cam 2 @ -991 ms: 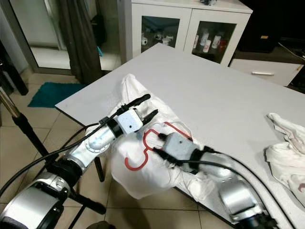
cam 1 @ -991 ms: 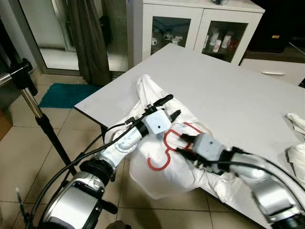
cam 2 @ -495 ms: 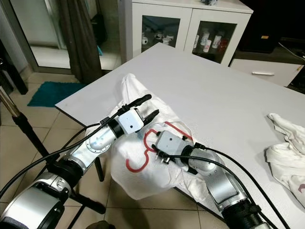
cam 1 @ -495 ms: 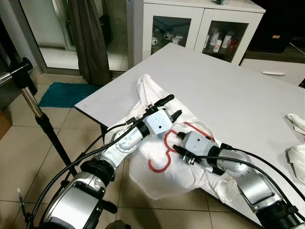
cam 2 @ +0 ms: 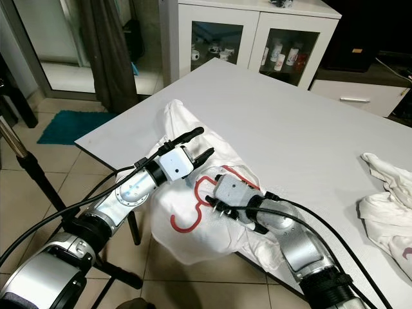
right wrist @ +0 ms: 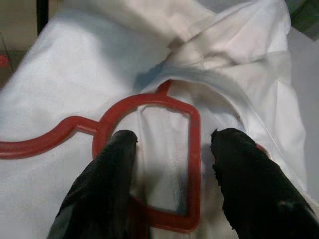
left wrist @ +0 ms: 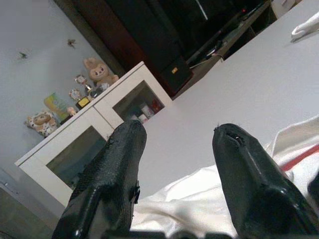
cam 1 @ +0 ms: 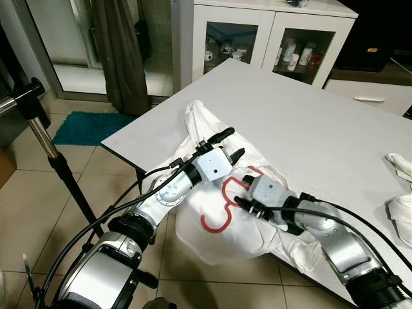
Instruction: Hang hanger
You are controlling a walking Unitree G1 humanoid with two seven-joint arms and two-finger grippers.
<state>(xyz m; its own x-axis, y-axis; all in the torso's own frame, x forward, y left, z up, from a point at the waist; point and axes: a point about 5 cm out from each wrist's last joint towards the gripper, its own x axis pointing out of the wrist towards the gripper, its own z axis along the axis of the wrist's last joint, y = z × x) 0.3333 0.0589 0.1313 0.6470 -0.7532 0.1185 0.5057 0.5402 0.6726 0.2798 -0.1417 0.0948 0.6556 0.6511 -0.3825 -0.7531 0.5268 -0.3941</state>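
Basically: white table, white garment draped over its near-left corner. Red hanger lies on the garment, hook hanging off the near edge. Left gripper hovers just far-left of the hanger, fingers apart, holding nothing. Right gripper sits on the hanger's loop, fingers spread astride it, not clamped.

No legible text, labels, brand marks, numbers or signs found on any surface. Items inside the glass-fronted cabinet are too small to read.
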